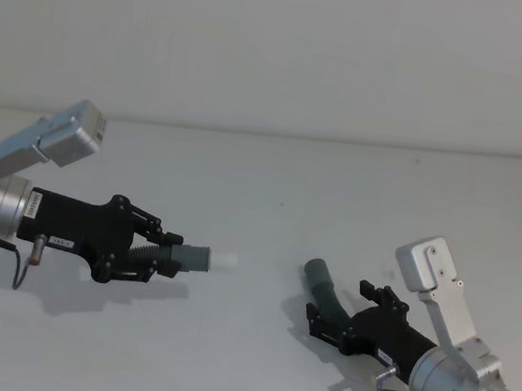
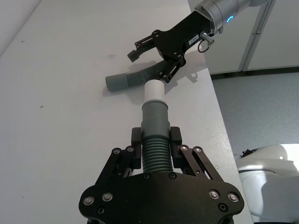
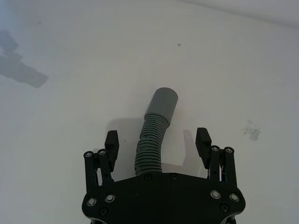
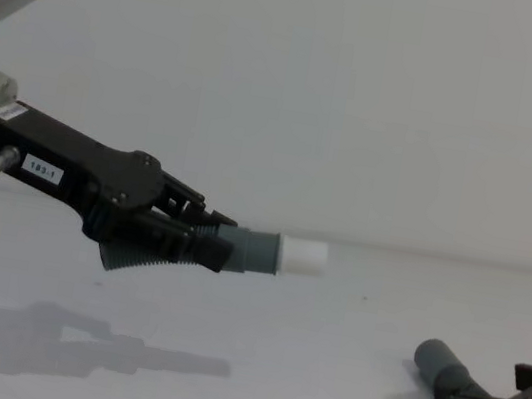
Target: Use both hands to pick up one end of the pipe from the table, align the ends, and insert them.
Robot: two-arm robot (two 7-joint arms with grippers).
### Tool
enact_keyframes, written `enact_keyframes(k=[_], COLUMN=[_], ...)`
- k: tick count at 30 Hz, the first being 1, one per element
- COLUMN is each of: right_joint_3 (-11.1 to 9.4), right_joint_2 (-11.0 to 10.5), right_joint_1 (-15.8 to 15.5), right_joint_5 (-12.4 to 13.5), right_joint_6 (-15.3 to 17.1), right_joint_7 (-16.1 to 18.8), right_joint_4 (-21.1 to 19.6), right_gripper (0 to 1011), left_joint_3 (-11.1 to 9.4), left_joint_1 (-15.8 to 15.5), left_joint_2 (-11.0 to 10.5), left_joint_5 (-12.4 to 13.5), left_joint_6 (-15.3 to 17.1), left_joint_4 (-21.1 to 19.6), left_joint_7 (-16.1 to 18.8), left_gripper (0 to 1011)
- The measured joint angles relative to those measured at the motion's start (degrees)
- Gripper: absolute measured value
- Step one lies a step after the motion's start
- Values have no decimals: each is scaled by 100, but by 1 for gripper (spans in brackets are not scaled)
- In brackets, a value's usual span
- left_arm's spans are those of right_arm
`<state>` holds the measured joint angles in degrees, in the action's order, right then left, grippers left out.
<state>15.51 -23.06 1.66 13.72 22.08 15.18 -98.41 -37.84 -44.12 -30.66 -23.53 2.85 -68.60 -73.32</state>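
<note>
— Two hoses, where?
— High at left, the left gripper (image 1: 171, 253) clenches the white-tipped hose (image 1: 202, 259), tip pointing right. The cuffed hose (image 1: 319, 278) lies on the desk (image 1: 335, 204), near right, between the released fingers of the right gripper (image 1: 343, 304).

Behind the work area I see a plain off-white wall (image 1: 278, 46). On my left wrist feed, a speckled grey floor (image 2: 261, 112) lies off to one side, with pale flat cabinet panels (image 2: 280, 46) standing at its far edge and a slim pale slanting bar (image 2: 256, 35) in front of them.
</note>
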Motion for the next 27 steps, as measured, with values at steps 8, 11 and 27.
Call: enact_keyframes(k=[8, 11, 27], right_joint_3=[-54, -73, -98], right_joint_2=[49, 70, 117], right_joint_1=[33, 45, 125], right_joint_5=[35, 65, 159], right_joint_6=[153, 214, 371], right_joint_7=[28, 32, 39], right_joint_4=[50, 69, 175], right_gripper=[1000, 1000, 825], left_joint_3=[0, 0, 0], left_joint_1=[0, 0, 0], left_joint_2=[0, 0, 0], left_joint_5=[0, 0, 0], left_joint_6=[0, 0, 0], left_joint_4=[0, 0, 0], left_joint_7=[0, 0, 0], left_gripper=[322, 322, 322])
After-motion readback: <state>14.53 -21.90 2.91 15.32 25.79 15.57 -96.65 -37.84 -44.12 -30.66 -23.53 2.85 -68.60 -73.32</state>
